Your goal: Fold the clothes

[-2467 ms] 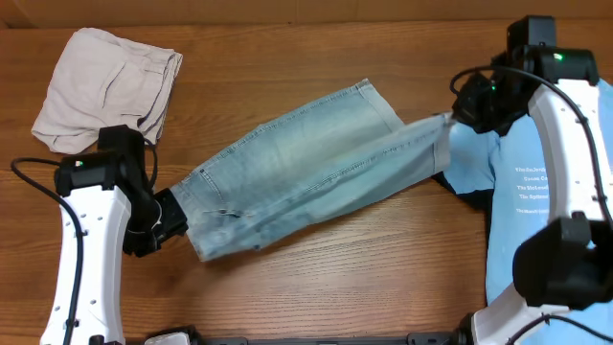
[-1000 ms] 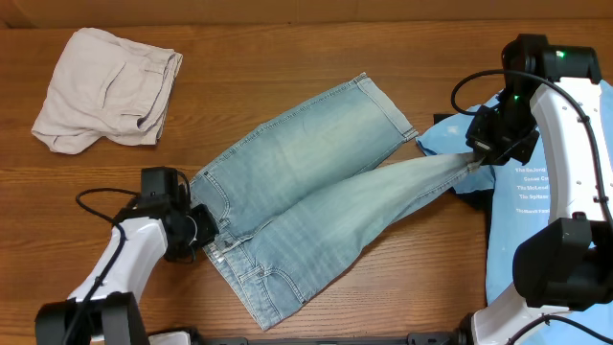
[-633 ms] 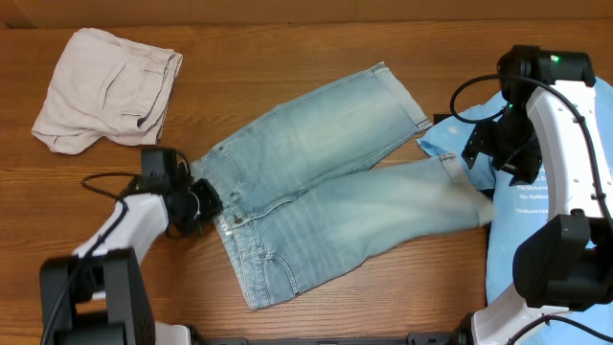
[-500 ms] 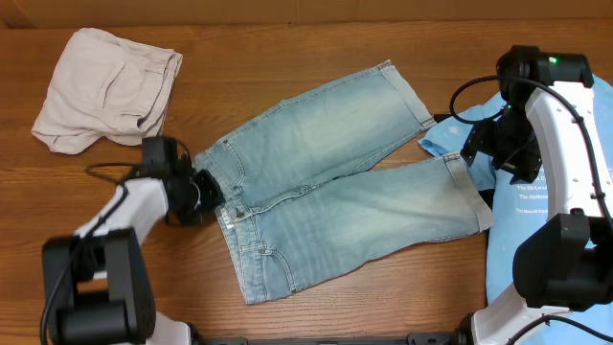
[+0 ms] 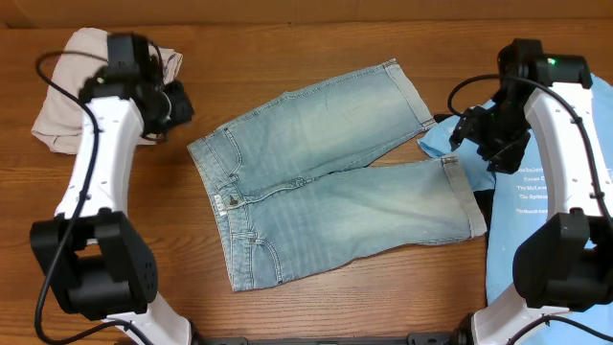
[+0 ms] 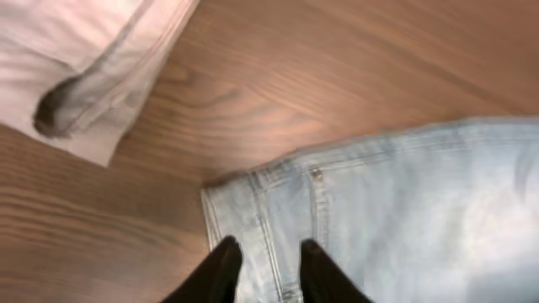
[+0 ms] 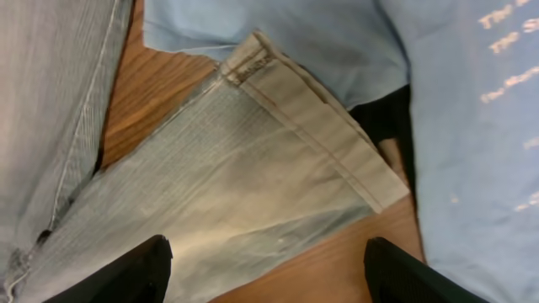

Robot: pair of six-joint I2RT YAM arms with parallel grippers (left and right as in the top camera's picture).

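Note:
Light-wash denim jeans lie spread flat mid-table, waistband to the left, both legs running right. My left gripper hangs above the table between the waistband and the crumpled beige trousers. In the left wrist view its fingertips stand a narrow gap apart over the jeans' waistband corner, holding nothing. My right gripper hovers over the lower leg's hem, jaws wide apart and empty. The sky-blue printed T-shirt lies under that hem, with a black garment showing beside it.
The beige trousers fill the far-left corner. The T-shirt covers the right edge of the table. Bare wood shows in front of the jeans on the left.
The left gripper let go of the waistband and swung up and away toward the beige trousers. The right gripper released the leg hem. The jeans settled flat, spread out.

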